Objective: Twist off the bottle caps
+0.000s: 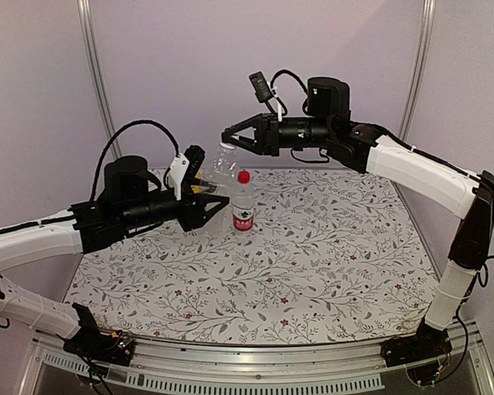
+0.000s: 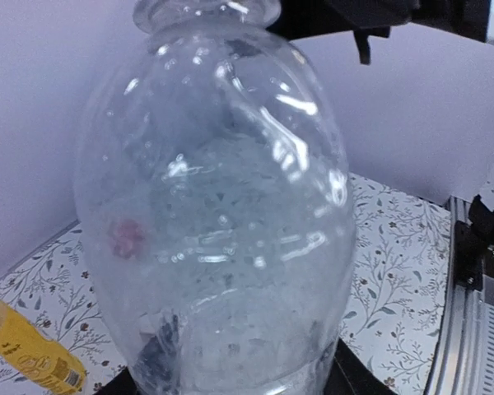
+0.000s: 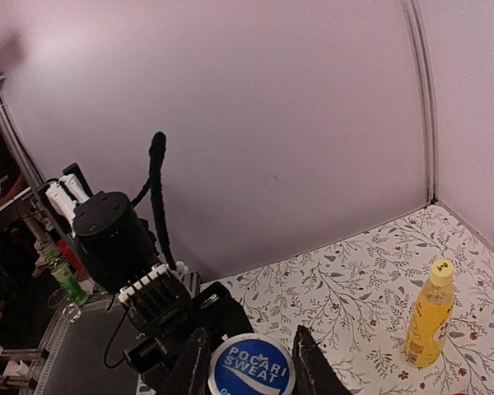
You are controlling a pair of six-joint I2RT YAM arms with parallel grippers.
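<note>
The blue-white cap [image 3: 249,368] sits pinched between the right hand's [image 1: 230,138] fingers. It tops the clear bottle [image 2: 222,230], which the left hand [image 1: 212,197] clamps low, clear of the worktop [image 1: 313,271]. The cap looks gripped for unscrewing; next the right hand should twist while the left holds firm.

From my screen I see plain pale lilac walls [image 1: 189,58] behind and to either side, with grey metal poles [image 1: 98,82] rising in the back corners. The worktop [image 1: 329,263] wears a white cloth printed with leafy sprigs, and an aluminium rail [image 1: 255,358] edges its near side.
</note>
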